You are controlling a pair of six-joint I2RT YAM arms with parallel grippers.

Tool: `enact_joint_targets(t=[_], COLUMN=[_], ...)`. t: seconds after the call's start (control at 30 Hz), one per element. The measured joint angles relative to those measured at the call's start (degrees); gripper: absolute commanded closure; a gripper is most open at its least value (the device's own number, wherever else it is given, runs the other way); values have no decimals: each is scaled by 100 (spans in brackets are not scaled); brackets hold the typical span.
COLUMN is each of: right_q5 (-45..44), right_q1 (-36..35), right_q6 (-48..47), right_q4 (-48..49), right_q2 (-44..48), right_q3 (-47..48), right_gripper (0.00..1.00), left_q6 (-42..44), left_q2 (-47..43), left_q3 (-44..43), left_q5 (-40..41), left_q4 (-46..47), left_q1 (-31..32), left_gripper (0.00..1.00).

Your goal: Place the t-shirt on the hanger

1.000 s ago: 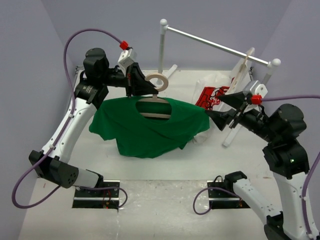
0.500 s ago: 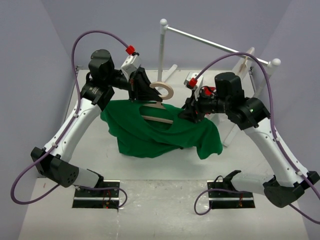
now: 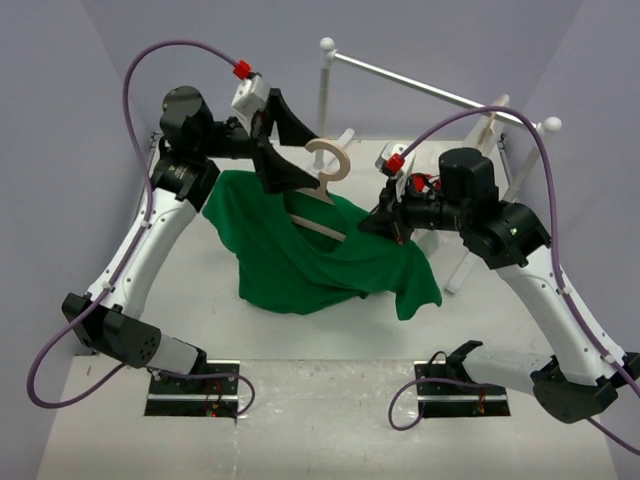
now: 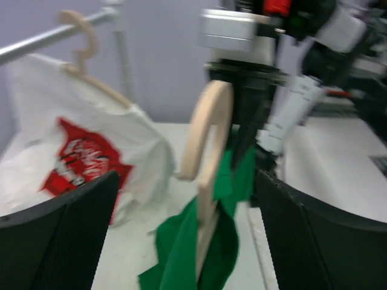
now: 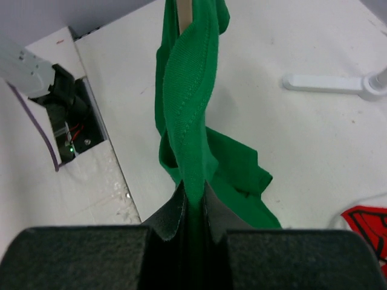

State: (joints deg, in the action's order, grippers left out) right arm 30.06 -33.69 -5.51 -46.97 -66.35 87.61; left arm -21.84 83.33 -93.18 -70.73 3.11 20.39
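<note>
Right now the left gripper (image 3: 310,160) stands wide open, its two fingers (image 4: 60,241) spread well apart. The curved hook of the hanger (image 3: 318,222) sits in the gap between them. In the left wrist view the hook touches neither finger (that picture is blurred, so a light contact lower down cannot be ruled out).

The hanger is tilted, with its hook toward the back of the counter (image 3: 330,340) and its wooden shoulder showing through the neck of the green shirt (image 3: 330,265). The shirt is draped over the hanger and bunched in folds. Its left side spreads out below the left arm, and its right side hangs in a loose point toward the counter.

The right gripper (image 3: 383,222) is closed tight on the shirt at the hanger's right end. In the right wrist view a rolled fold of green cloth runs straight into the shut jaws, with a sliver of the wooden frame showing at the far end of the fold. I cannot tell whether wood is pinched along with the cloth.

Behind the arms stands a white rack (image 3: 420,85). A white garment (image 4: 84,157) with a red print hangs from it on a second hanger (image 4: 84,42), well apart from the green shirt.
</note>
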Motion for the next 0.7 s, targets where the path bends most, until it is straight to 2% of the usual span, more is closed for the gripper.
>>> enact_joint_targets(t=[0.07,0.23,0.33,0.47,0.7], right_q5=[-362,-1652,-2577,-3875,-5283], right_q1=[0,3,3,5,17], right_q6=[360,1283,1767,2346,2957], right_q4=[32,105,61,-493,-860], right_q2=[32,194,259,157,140], right_q3=[-4,-23,30,441,342], right_gripper=[100,100,100,100,100], left_q6=[12,-219,-291,-264,-129], left_q2=[-75,-499,-932,-1776,-2880], left_q3=[-86,-223,-34,606,1799], left_q5=[1022,4665,6159,7053,7408], left_q4=[-290,-1451,-1824,-2019,-2154], left_q1=[-229,-572,-688,-709,-709], left_gripper=[0,0,0,0,0])
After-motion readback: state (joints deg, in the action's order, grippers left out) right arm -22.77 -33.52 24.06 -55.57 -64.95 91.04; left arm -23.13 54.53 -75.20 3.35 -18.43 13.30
